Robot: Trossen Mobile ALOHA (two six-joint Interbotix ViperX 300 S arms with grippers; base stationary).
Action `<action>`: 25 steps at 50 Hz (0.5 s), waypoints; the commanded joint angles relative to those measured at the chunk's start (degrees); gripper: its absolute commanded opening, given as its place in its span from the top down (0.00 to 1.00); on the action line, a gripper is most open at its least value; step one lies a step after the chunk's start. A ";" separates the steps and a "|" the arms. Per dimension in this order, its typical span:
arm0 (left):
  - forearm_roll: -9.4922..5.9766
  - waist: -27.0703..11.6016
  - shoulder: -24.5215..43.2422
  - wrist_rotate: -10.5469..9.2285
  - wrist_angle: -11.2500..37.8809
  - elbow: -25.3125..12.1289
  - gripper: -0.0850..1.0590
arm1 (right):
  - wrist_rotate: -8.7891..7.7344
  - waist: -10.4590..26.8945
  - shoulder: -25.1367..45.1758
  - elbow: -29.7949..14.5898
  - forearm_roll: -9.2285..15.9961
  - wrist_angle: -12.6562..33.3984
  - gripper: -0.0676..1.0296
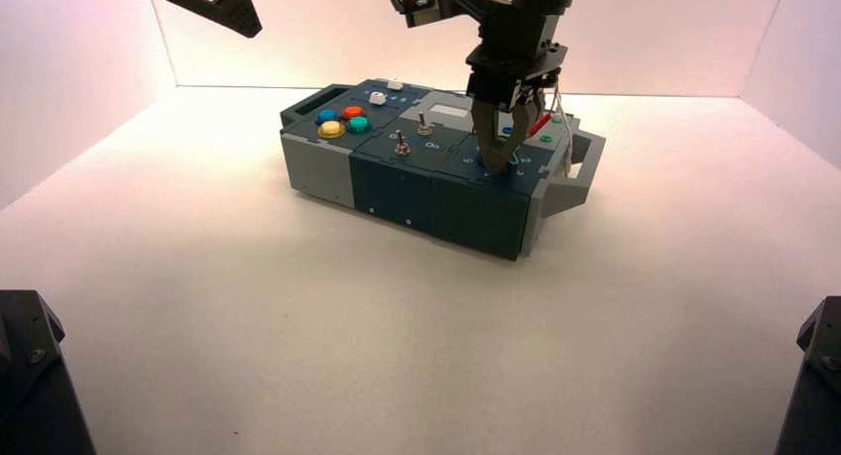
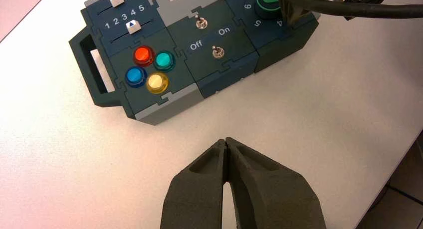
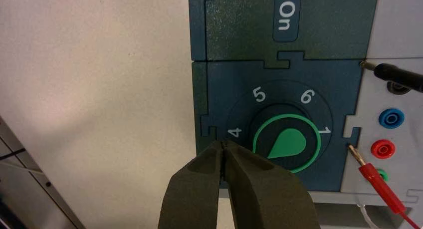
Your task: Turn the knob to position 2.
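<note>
The right gripper (image 3: 224, 143), fingers pinched together and holding nothing, is hovering beside the knob (image 3: 286, 143) near the box's (image 1: 397, 182) right end; left gripper (image 2: 227, 141) parked, also closed.

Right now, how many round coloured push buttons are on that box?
4, clustered at the box's left end: red, teal, blue and yellow. None looks hidden, though the right gripper covers part of the far end by the knob.
</note>
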 commanded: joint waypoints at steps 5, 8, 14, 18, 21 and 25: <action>-0.09 -0.18 -0.26 0.26 0.09 -1.23 0.95 | -0.26 0.09 -2.11 0.00 -0.35 0.35 0.96; -0.09 -0.18 -0.26 0.35 0.26 -1.32 0.95 | -0.18 0.00 -2.37 0.18 -0.53 0.35 0.96; -0.09 -0.18 -0.44 0.35 0.18 -1.32 0.95 | 0.35 -0.18 -2.99 0.35 -1.05 0.35 0.96; -0.18 -0.18 -0.70 0.35 0.09 -1.32 0.95 | 0.62 -0.62 -3.25 0.44 -1.05 0.35 0.96; -0.18 -0.35 -0.97 0.35 0.09 -1.32 0.95 | 0.62 -0.97 -3.52 0.62 -1.05 0.26 0.96; -0.18 -0.62 -1.05 0.35 0.09 -1.32 0.95 | 0.62 -1.41 -3.78 0.70 -1.14 0.18 0.96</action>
